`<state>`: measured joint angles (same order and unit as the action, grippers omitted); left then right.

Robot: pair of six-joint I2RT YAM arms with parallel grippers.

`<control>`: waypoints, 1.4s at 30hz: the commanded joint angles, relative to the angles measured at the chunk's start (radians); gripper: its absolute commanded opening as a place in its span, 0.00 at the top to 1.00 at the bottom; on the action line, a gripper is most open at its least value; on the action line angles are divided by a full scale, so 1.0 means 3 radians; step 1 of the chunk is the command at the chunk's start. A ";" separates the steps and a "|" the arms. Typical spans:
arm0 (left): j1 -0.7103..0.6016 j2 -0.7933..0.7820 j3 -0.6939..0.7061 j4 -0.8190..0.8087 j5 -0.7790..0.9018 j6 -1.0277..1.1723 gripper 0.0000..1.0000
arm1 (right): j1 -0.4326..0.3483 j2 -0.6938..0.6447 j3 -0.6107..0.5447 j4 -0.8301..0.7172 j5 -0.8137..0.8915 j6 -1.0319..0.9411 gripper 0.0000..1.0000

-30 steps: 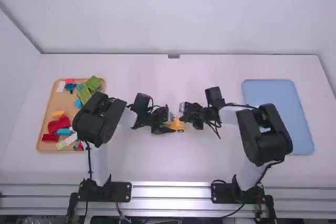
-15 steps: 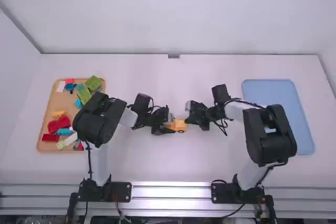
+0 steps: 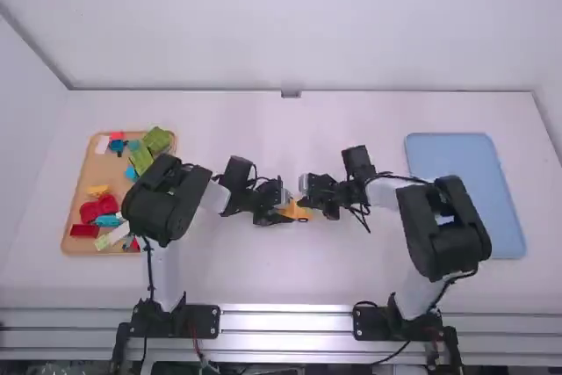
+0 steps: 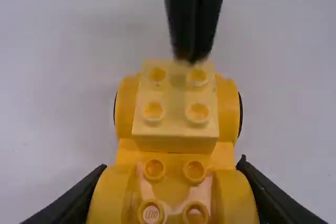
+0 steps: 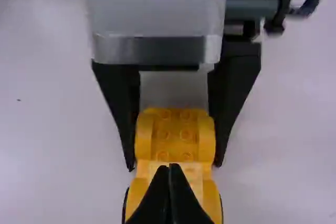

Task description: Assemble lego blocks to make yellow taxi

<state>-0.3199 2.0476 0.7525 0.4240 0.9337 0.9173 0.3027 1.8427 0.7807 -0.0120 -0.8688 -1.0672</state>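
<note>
- L pincer [image 3: 283,209]: gripping the yellow car [image 4: 175,152], 1 finger on each side of its back end.
- R pincer [image 3: 306,198]: closed, both tips tight tog., no block btwn them. It faces the L pincer, tips at the pale block [image 4: 176,129]; can't tell if they touch it.
- Car: at abt. the mid. of the white surface [image 3: 263,274], btwn the 2 arms. Can't tell if it sits on the surface or hangs just over it.
- Pale block: light yellow, on top of the car, at the end near the R pincer. It has 4 bumps & sits btwn 2 round yellow sides. Black wheel edges [image 4: 241,114] peek out past them.
- Car's back end: more round yellow sides, w/ bumps in a row btwn them.
- Tan tray [image 3: 95,173]: on the L side of the surface, w/ lots of blocks in it.
- In the tray: green blocks [image 3: 156,140] at the far R corner, a big red block [image 3: 98,209] w/ a blue block [image 3: 108,220] right by it, & a small yellow block [image 3: 97,191] a bit farther back. A dark red block [image 3: 84,231] is near the front L corner.
- Blue tray [image 3: 465,191]: on the R side of the surface, well apart from the car.
</note>
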 commanded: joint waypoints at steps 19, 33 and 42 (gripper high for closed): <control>-0.0023 0.0092 -0.0043 -0.0079 -0.0202 -0.0027 0.51 | -0.0287 -0.0397 0.0229 -0.0890 -0.0328 -0.0515 1.00; -0.0023 0.0092 -0.0046 -0.0089 -0.0200 -0.0029 0.51 | 0.0075 -0.0037 -0.0189 -0.0113 0.0772 0.0734 1.00; -0.0022 0.0092 -0.0047 -0.0089 -0.0201 -0.0038 0.50 | -0.0013 -0.0231 -0.0188 0.0024 0.0322 0.0665 1.00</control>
<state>-0.3149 2.0476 0.7528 0.4232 0.9295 0.9245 0.3031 1.7889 0.7433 -0.0055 -0.7605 -0.8654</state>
